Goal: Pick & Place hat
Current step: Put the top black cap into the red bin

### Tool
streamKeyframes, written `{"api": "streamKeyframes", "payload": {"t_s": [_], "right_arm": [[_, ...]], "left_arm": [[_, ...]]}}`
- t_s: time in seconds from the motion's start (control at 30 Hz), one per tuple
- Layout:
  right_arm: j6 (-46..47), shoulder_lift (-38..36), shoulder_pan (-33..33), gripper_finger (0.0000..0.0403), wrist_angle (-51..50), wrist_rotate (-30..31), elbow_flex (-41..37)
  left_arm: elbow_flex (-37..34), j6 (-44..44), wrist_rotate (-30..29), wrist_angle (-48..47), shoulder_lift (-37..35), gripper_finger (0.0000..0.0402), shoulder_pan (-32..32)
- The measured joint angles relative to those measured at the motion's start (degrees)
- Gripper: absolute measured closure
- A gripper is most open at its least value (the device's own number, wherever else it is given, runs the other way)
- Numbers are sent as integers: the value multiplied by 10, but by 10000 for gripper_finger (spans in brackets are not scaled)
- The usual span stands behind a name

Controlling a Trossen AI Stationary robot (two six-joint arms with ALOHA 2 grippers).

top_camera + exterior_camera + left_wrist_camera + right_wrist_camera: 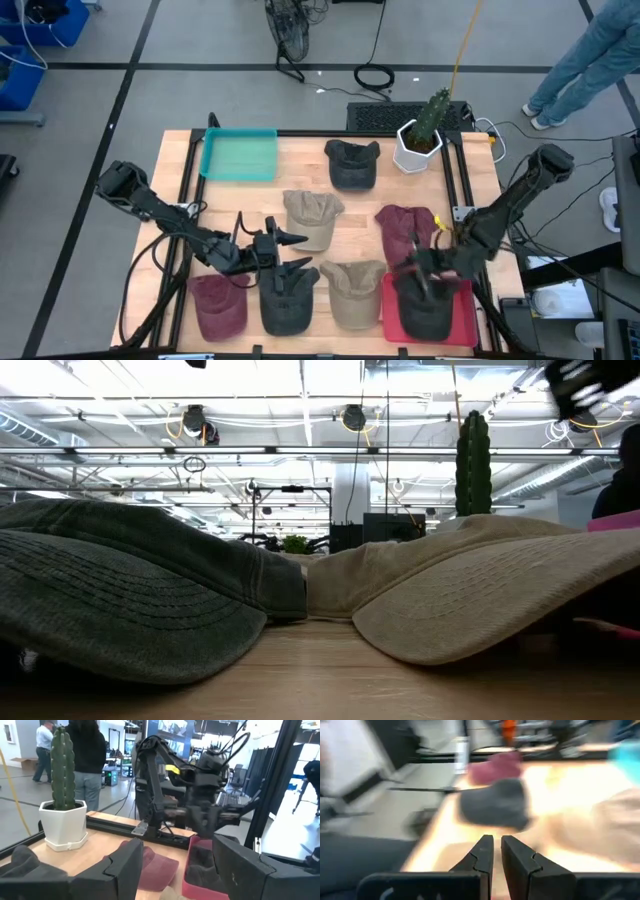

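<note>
- High view: overhead, straight down, whole table [300, 150] and both arms.
- Low view: tabletop height, very near two cap brims, facing the room.
- Left wrist view: looks past its fingers [122, 865] toward the cactus [62, 770], also in high view.
- Right wrist view: past near-closed fingers [482, 855], blurred caps ahead.

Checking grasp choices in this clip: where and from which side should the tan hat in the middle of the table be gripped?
Probably at the crown of the tan hat, coming straight down from above. It lies flat on the table with its soft crown up, so the fabric can be pinched there. Hats lie close on its near side, and the left end effector, open, sits just beside it, so a sideways approach looks crowded.
</note>
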Motion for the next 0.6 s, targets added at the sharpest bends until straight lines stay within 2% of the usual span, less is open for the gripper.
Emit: {"api": "streamKeyframes", "payload": {"t_s": [0.2, 0.47, 0.6], "right_arm": [[-93, 16, -160, 345, 1, -9, 0], [-167, 43, -375, 291, -10, -150, 0], [-230, 63, -459, 283, -10, -175, 5]], "left_arm": [[0, 2, 1, -17, 0, 163, 0], [0, 22, 1, -15, 0, 163, 20], [0, 56, 1, -14, 0, 163, 52]]}}
